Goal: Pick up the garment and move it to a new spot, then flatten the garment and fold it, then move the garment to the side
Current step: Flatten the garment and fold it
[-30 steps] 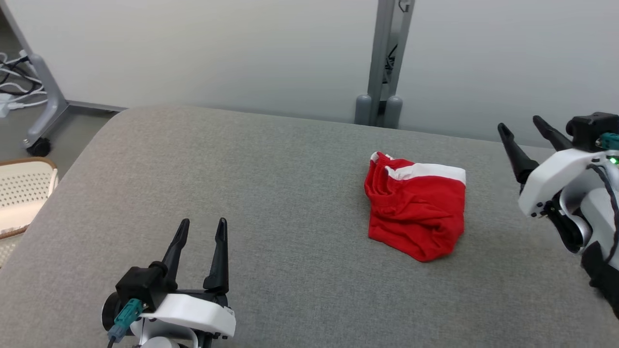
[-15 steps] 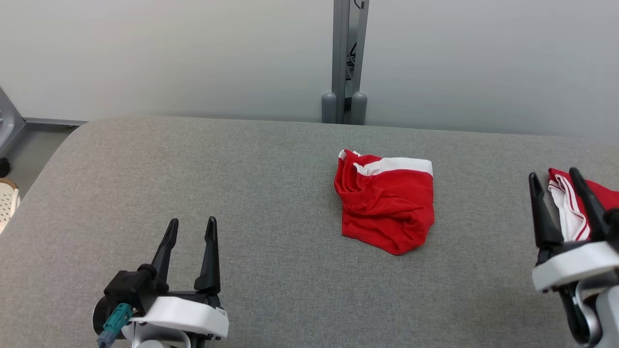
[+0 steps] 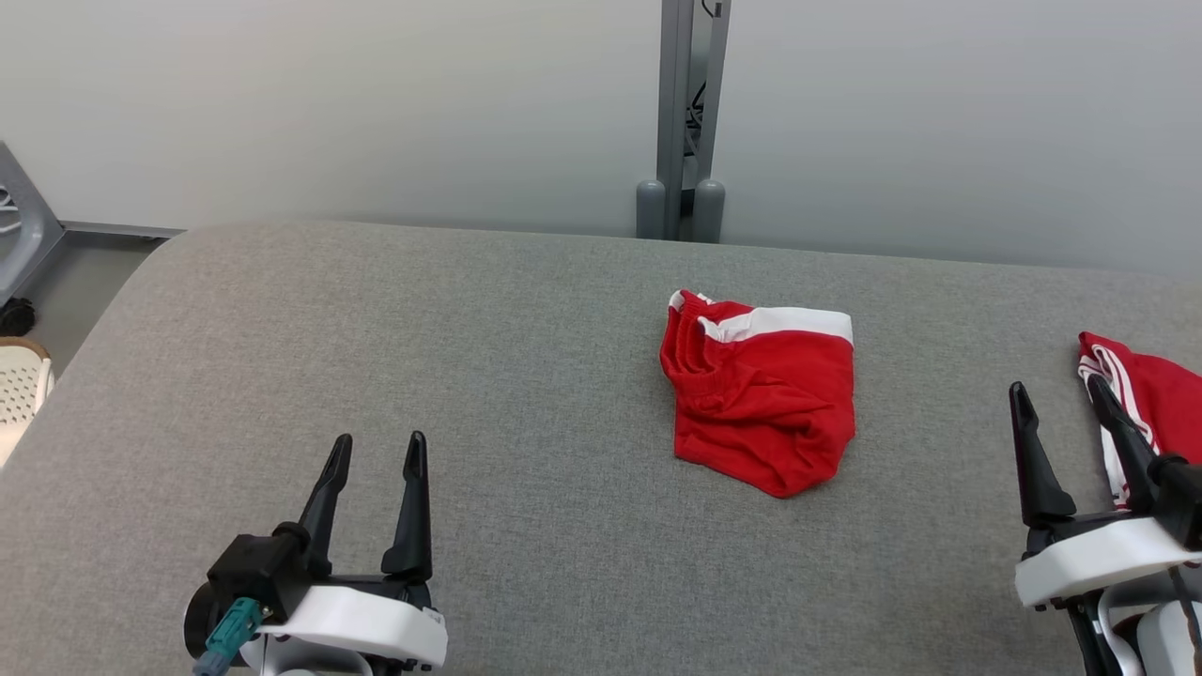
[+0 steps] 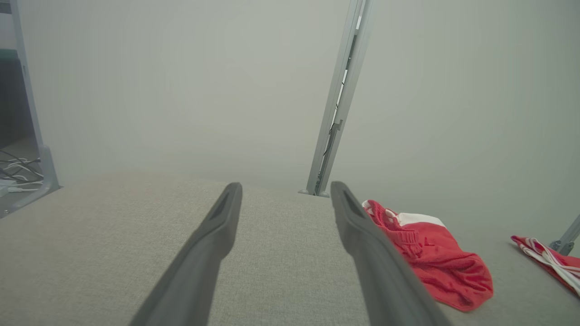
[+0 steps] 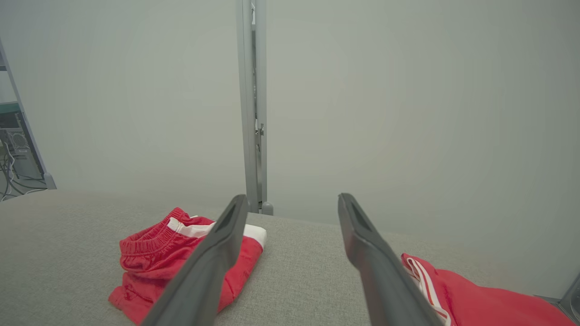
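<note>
A red garment (image 3: 761, 390) with a white band lies folded and bunched on the grey padded table (image 3: 470, 329), right of the middle. It also appears in the left wrist view as the garment (image 4: 435, 258) and in the right wrist view as the garment (image 5: 149, 258). My left gripper (image 3: 379, 441) stands open at the lower left, well apart from the cloth, with nothing between its fingers (image 4: 213, 235). My right gripper (image 3: 1055, 387) is open at the lower right, between the garment and a second red piece, and holds nothing.
A second red garment with white stripes (image 3: 1150, 394) lies at the table's right edge, just behind my right fingers (image 5: 367, 249). A grey post (image 3: 690, 103) stands against the pale wall behind the table. A white perforated object (image 3: 19, 394) sits off the left edge.
The head view has shifted slightly to the right, and the striped red garment has come into view. My right gripper has turned from pointing up-left to pointing straight up and sits lower. The folded garment has not moved.
</note>
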Available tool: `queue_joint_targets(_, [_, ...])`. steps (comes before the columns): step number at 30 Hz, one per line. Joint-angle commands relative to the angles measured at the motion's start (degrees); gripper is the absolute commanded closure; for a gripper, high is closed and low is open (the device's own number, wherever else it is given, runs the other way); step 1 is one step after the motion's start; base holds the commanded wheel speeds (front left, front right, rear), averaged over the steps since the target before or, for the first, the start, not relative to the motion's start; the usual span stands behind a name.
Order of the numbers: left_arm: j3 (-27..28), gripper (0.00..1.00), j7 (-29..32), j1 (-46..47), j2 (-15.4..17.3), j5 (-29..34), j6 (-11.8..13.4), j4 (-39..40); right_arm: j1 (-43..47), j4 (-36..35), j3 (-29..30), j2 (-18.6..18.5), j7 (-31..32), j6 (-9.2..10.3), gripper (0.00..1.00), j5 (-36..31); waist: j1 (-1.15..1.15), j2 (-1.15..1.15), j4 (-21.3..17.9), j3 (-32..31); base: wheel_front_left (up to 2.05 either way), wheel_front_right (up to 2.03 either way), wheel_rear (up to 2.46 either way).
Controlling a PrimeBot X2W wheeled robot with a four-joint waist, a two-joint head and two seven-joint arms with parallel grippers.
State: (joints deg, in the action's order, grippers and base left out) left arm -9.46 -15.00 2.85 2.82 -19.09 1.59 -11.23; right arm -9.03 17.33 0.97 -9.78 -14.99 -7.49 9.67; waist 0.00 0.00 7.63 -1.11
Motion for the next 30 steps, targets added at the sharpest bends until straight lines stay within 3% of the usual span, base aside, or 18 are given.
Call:
queue_joint_targets(1, [0.0, 0.0, -0.2, 0.1, 0.2, 0.6, -0.1, 0.2, -0.4, 0.0, 0.1, -0.4, -0.3, -0.02, 0.0, 0.0, 0.0, 0.0, 0.2, 0.1, 0.0, 0.0, 0.0])
queue_joint_targets(7, [-2.3, 0.0, -0.2, 0.1, 0.3, 1.1, -1.1, -0.3, -1.1, -0.2, 0.4, -1.0, -0.3, -0.02, 0.0, 0.2, 0.0, 0.0, 1.7, 1.4, 0.0, 0.0, 0.0])
queue_joint_targets(8, [-2.6, 0.0, -0.2, 0.3, 0.2, 0.9, -1.0, -0.2, -1.5, 0.0, 0.0, -1.2, -0.3, -0.01, 0.14, 0.5, 0.0, 0.0, 2.0, 2.0, 0.0, 0.0, 0.0])
queue_joint_targets(9, [-3.0, 0.0, -0.2, 0.7, 0.2, 0.8, -0.8, 0.0, -2.3, 0.1, -0.5, -1.7, -0.3, -0.02, 0.74, 0.7, 0.0, 0.0, 2.2, 2.8, 0.0, 0.0, 0.0])
queue_joint_targets(10, [-3.4, 0.0, -0.2, 1.1, 0.2, 0.6, -0.7, 0.2, -3.2, 0.1, -1.0, -2.3, -0.3, -0.02, 1.0, 1.1, 0.0, 0.0, 2.5, 3.6, 0.0, 0.0, 0.0])
queue_joint_targets(13, [-4.4, 0.0, -0.2, 2.1, 0.2, 0.3, -0.5, 0.3, -5.8, 1.7, -4.4, -4.8, -0.3, -0.01, 1.0, 2.3, 0.0, 0.0, 3.4, 6.2, 0.0, 0.0, 0.0])
queue_joint_targets(24, [-8.9, 0.0, -0.2, 6.6, 0.2, -1.2, 0.5, 0.4, -23.0, 15.9, -26.1, -15.9, -0.3, -0.01, 1.0, 12.6, 0.0, 0.0, 9.3, 14.4, 0.0, 0.0, 0.0])
queue_joint_targets(30, [-9.7, 0.0, -0.2, 7.5, 0.2, -1.5, 1.3, 0.2, -27.1, 20.7, -35.8, -18.8, -0.3, -0.01, 1.0, 19.9, 0.0, 0.0, 11.9, 15.7, 0.0, 0.0, 0.0])
